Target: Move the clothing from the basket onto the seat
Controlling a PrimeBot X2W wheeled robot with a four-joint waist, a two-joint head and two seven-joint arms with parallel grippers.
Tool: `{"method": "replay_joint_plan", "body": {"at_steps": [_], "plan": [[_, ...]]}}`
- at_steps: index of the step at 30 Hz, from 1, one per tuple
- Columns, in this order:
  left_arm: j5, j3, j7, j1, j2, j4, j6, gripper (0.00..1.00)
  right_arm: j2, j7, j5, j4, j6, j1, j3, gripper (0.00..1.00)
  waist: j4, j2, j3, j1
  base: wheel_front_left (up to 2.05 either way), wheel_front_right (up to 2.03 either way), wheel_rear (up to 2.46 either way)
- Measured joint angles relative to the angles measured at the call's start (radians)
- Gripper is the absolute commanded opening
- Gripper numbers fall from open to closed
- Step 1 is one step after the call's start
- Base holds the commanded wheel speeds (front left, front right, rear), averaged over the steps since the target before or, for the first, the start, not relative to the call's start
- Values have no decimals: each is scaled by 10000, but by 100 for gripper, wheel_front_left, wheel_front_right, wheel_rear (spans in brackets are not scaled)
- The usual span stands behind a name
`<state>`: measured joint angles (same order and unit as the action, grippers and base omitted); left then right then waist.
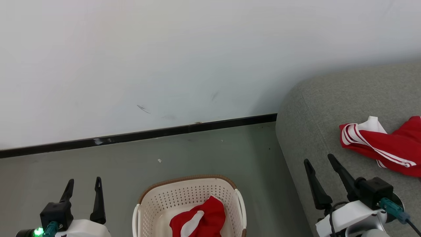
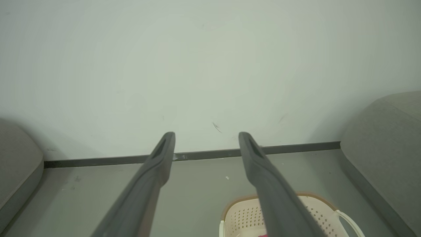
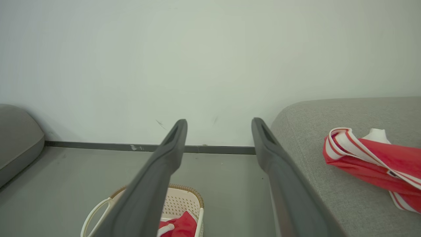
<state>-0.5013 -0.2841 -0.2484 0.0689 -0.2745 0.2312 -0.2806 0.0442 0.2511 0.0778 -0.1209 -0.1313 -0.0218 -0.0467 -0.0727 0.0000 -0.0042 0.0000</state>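
A cream basket (image 1: 184, 197) with a brown rim stands on the floor at the bottom centre, and a red and white garment (image 1: 200, 220) lies crumpled inside it. Another red garment with white stripes (image 1: 381, 144) rests on the grey seat (image 1: 315, 112) at the right. My left gripper (image 1: 84, 182) hangs open and empty left of the basket. Open and empty too, my right gripper (image 1: 319, 161) hovers over the seat near its left edge, left of the striped garment. The right wrist view shows the basket (image 3: 184, 197), its garment (image 3: 179, 227) and the striped garment (image 3: 371, 161) on the seat (image 3: 309, 125).
A white wall (image 1: 164, 59) with a black skirting strip (image 1: 138, 135) runs behind the grey floor (image 1: 204, 151). In the left wrist view another grey cushion (image 2: 16, 164) stands at the left edge, and the seat (image 2: 384, 138) rises at the right beside the basket (image 2: 243, 214).
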Motion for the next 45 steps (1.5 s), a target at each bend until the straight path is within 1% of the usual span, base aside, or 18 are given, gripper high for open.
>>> {"method": "replay_joint_plan", "body": {"at_steps": [15,24,27,36,45], "plan": [[36,10,-10,-203,-56,-253,-29,100,-8,0,67,242,0,38,13,100,16,0,241,0,0,0,0],[196,-253,25,-189,-157,-253,17,100,-10,0,90,454,0,32,-6,100,2,0,523,0,0,0,0],[332,-412,182,-137,-196,-259,33,100,-10,0,90,481,0,19,29,100,-7,0,652,0,0,0,0],[564,-899,639,757,-199,-251,376,100,-15,0,90,788,0,-81,153,100,-72,0,1160,0,0,0,0],[779,-1657,1252,1995,176,324,823,100,-21,0,90,1149,0,-326,366,100,-238,0,1850,0,0,0,0]]}}
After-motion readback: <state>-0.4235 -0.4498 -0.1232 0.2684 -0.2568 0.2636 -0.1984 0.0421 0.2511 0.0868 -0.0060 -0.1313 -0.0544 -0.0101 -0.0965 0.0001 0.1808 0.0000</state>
